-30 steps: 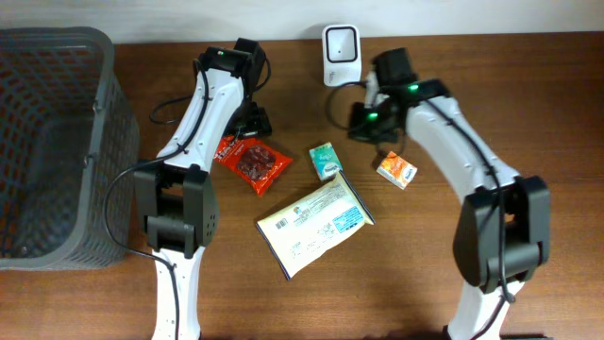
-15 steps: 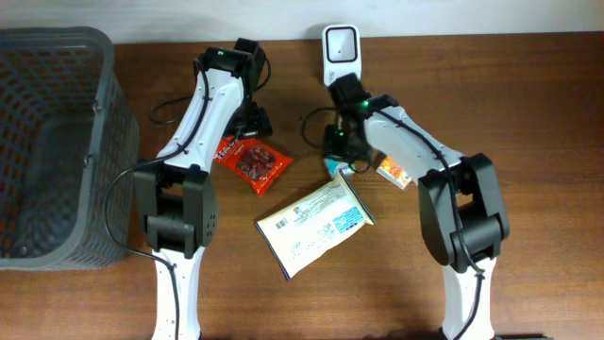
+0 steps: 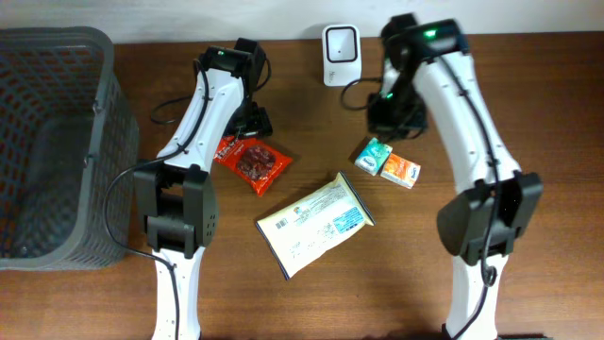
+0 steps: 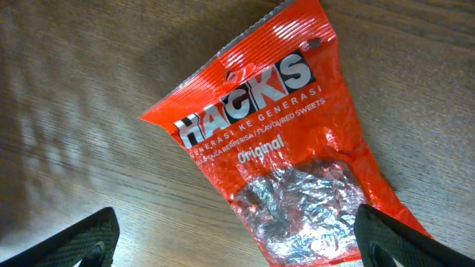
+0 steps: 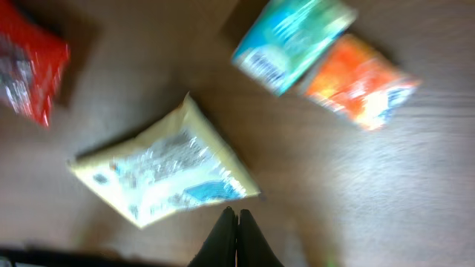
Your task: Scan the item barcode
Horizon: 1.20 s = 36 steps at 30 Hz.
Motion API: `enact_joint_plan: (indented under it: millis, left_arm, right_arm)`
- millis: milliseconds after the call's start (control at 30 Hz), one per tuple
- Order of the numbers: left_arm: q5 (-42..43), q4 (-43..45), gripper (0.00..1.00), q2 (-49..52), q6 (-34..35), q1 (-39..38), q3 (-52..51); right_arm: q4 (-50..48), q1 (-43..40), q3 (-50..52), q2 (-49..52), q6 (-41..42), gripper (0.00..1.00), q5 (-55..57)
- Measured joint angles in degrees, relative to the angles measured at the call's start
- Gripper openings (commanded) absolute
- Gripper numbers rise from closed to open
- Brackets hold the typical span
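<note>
The white barcode scanner stands at the back of the table. A red Hacks sweets bag lies flat under my left gripper, which hovers open over the bag's lower end, its fingers wide apart. A teal packet lies touching an orange packet. A large cream pack lies in the middle. My right gripper is shut and empty, raised above the table behind the teal packet.
A grey mesh basket fills the left end of the table. Black cables trail beside the left arm. The table's back edge meets a white wall just behind the scanner.
The right arm swung left over the teal packet, then back up to the right. The teal packet has shifted right and now lies against the orange one. The left arm stayed still.
</note>
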State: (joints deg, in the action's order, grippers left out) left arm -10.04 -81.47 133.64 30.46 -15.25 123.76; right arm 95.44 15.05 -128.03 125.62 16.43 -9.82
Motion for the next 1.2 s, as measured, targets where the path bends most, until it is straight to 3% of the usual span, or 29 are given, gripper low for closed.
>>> enact_joint_plan:
  millis: [200,300,333,367,500,633,733,767,800,833,900,933,967,1000,1033,1067,1133,1167,1200]
  left_arm:
    - [0.0,0.0,0.99,0.0,0.0,0.0,0.0]
    - [0.9,2.3,0.99,0.0,0.0,0.0,0.0]
    - [2.8,0.0,0.99,0.0,0.0,0.0,0.2]
    - [5.9,-3.0,0.93,0.0,-0.8,0.0,0.2]
    - [20.2,-9.2,0.89,0.0,-11.9,-0.7,0.2]
    - [22.0,-11.5,0.85,-3.1,-16.3,-6.1,0.2]
    - [18.8,-13.6,0.84,-13.4,-16.8,-10.5,0.2]
    - [18.1,-15.3,0.84,-18.3,-16.7,-11.7,0.2]
    - [17.8,-15.1,0.84,-20.8,-16.6,-12.2,-0.1]
    - [17.3,-15.0,0.79,-24.1,-16.2,-12.8,-3.1]
    - [16.7,-13.6,0.8,-27.2,-14.9,-13.9,-11.5]
    - [16.6,-10.5,0.87,-28.1,-14.6,-14.4,-16.9]
    - [16.4,-5.3,0.85,-29.2,-14.3,-14.5,-23.9]
    - [16.2,-0.2,0.8,-30.4,-14.0,-14.5,-30.3]
    - [16.3,5.8,0.89,-32.1,-13.4,-14.5,-35.4]
    - [16.4,8.9,0.93,-33.1,-12.5,-14.5,-38.5]
    - [16.7,15.8,0.52,-35.5,-9.1,-14.5,-45.5]
    - [16.8,19.2,0.22,-35.7,-8.0,-14.5,-48.8]
    - [16.9,20.6,0.13,-35.7,-7.0,-14.4,-51.3]
  right_arm:
    - [1.4,7.9,3.7,-0.8,1.5,0.04,0.3]
    - [1.6,9.2,4.5,-7.7,1.8,0.04,1.8]
    - [1.6,9.4,4.6,-11.0,1.8,0.04,2.1]
    - [1.6,9.4,4.7,-14.2,1.8,0.04,2.7]
    - [1.6,9.4,8.3,-18.4,1.8,0.05,4.5]
    - [-3.4,5.5,17.2,-17.9,1.6,0.05,4.0]
    - [-7.4,-3.0,21.2,-17.7,-1.9,0.05,-0.9]
    - [-8.1,-4.5,22.1,-17.7,-2.7,0.1,-1.8]
    - [-9.0,-4.7,22.5,-17.7,-3.1,0.22,-2.3]
    - [-10.5,-4.6,22.8,-17.7,-3.2,0.38,-2.9]
    - [-12.7,-4.0,23.2,-17.7,-4.1,0.64,-2.7]
    - [-13.3,-4.0,23.3,-17.7,-4.5,0.88,-2.3]
    - [-13.7,-3.9,23.4,-17.7,-4.6,0.93,-2.1]
    - [-14.8,-3.9,23.6,-17.7,-4.6,0.93,-2.5]
    - [-16.0,-3.9,24.1,-17.7,-4.7,0.93,-3.3]
    - [-17.8,-3.7,25.6,-17.7,-4.7,0.74,-4.1]
    - [-20.6,-2.9,28.7,-17.6,-4.7,0.32,-5.8]
    - [-23.6,-1.9,31.9,-17.4,-4.7,0.13,-8.1]
    - [-25.7,-1.2,33.9,-17.3,-4.5,0.05,-9.6]
